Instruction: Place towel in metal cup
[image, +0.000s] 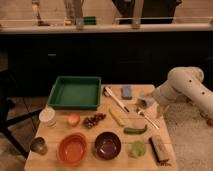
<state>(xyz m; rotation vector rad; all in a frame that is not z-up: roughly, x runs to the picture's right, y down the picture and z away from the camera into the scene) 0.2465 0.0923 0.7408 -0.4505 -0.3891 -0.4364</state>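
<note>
The white arm extends in from the right, its end effector (155, 99) well above the counter's (107, 127) right edge, near the crumpled grey-blue towel (145, 102). Clamped on the cloth or not? I cannot tell. The metal cup (38, 145) stands well apart at the near-left corner, just beside the orange bowl (72, 149).

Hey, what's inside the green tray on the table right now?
The green tray shows only its bare floor; nothing visible lies in it. Its near wall may hide a thin strip. The gripper is well above the right edge of the table, near the grey towel.
</note>
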